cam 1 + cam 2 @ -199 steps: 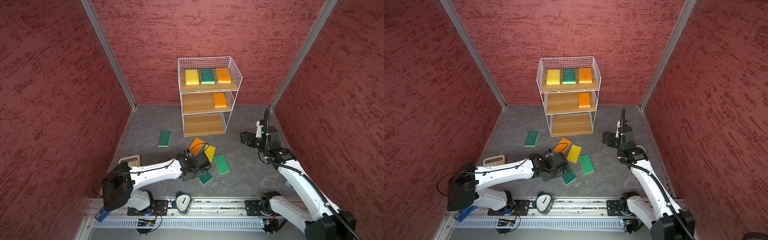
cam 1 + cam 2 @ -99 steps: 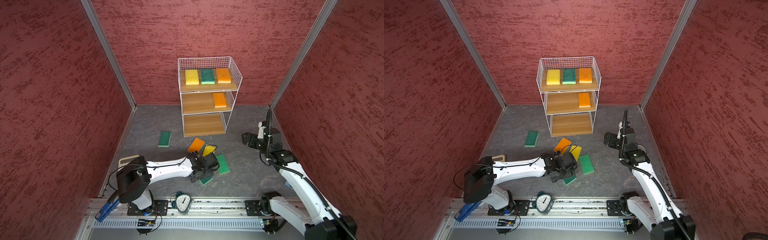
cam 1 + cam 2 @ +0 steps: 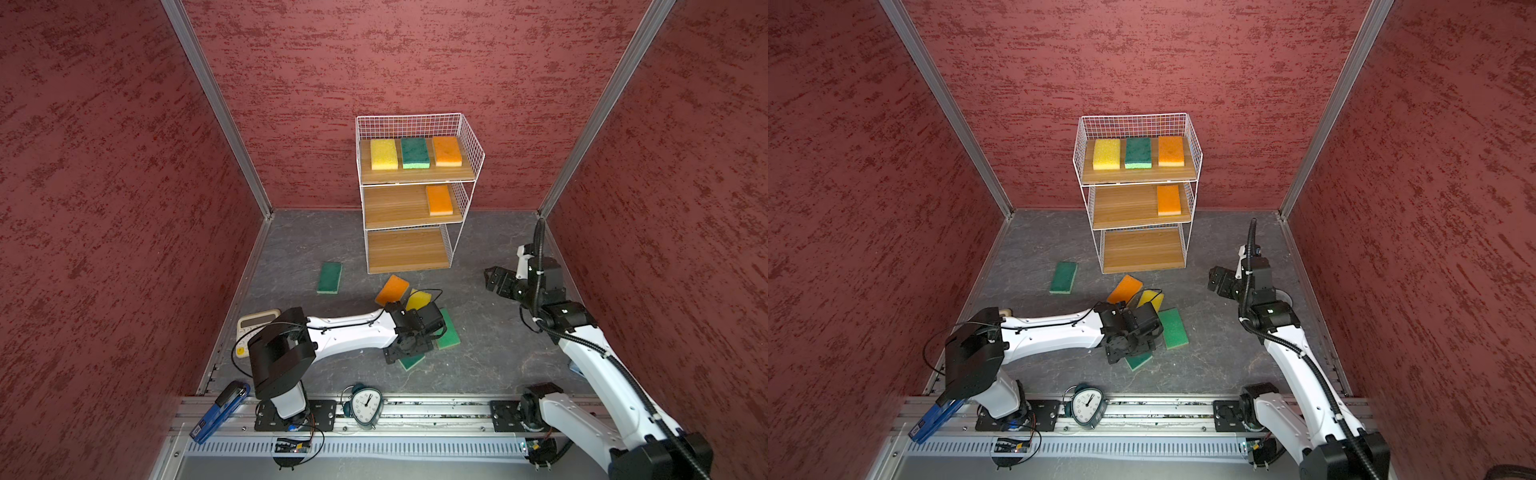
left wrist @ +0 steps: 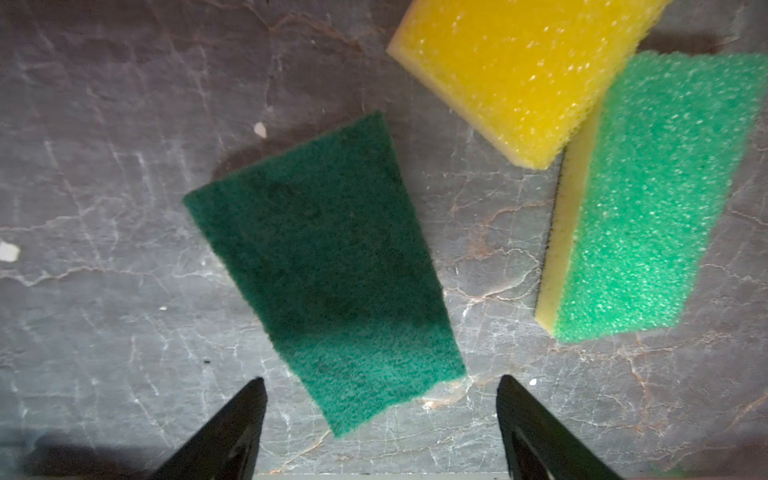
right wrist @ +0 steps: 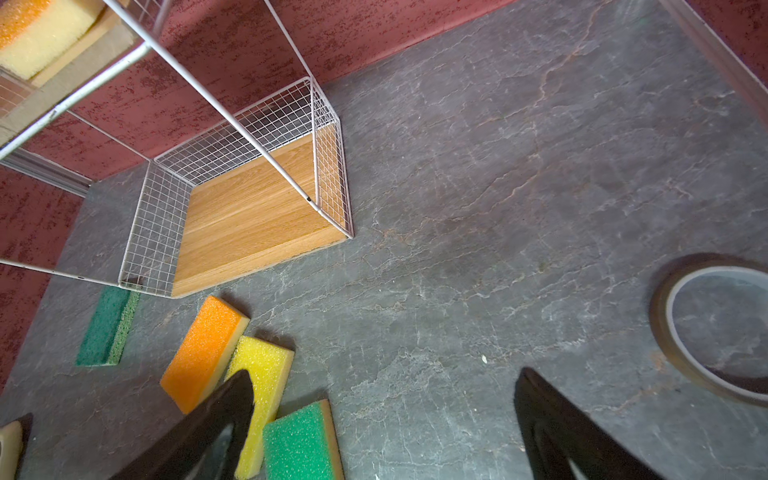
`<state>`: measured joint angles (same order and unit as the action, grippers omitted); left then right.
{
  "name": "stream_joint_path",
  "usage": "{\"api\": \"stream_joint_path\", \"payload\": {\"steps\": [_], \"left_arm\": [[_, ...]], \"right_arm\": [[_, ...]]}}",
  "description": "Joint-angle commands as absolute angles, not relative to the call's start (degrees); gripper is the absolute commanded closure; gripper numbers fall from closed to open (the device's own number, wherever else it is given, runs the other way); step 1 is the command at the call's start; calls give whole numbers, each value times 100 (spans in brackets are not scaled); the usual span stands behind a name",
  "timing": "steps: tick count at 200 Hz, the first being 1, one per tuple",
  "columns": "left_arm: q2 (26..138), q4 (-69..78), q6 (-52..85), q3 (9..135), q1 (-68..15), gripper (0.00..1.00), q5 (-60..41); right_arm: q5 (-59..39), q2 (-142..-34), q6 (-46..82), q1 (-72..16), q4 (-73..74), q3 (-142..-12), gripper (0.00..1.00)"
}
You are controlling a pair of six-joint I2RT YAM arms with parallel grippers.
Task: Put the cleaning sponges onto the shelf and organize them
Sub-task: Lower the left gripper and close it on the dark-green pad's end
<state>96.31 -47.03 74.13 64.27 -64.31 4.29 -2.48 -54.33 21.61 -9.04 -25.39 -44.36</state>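
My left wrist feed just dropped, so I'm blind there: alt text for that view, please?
The left gripper, jaws open and empty, hovers over a dark green sponge lying flat on the grey surface. Past that sponge, a yellow sponge lies partly over a light green sponge.

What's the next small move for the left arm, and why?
Probably lower the left pincer straight down over the dark green sponge, then close. Its jaws stand open and empty. The sponge lies flat on the floor with its near end between them, and the yellow sponge sits apart from it, so nothing seems to block the descent.
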Motion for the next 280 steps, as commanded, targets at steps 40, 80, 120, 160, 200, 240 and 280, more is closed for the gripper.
{"api": "stream_joint_path", "payload": {"steps": [40, 80, 120, 160, 200, 240, 280], "left_arm": [[9598, -4973, 7591, 6445, -6508, 12, 301], [9665, -4602, 7664, 6436, -6518, 12, 185], [9764, -4661, 7673, 6403, -6486, 11, 79], [9802, -4869, 7625, 6509, -6457, 11, 98], [9986, -4723, 7619, 6502, -6417, 11, -50], [10079, -4677, 7536, 6613, -6363, 11, -68], [10132, -4615, 7534, 6545, -6305, 11, -123]], "right_arm": [[-467, -5449, 2226, -831, -2331, -4311, 1], [-537, -5440, 2268, -825, -2303, -4306, 1], [-545, -5399, 2285, -824, -2331, -4318, 1], [-545, -5354, 2285, -821, -2332, -4298, 1], [-550, -5346, 2280, -816, -2321, -4298, 1], [-576, -5344, 2284, -817, -2303, -4297, 1], [-588, -5355, 2318, -816, -2246, -4271, 1]]}}
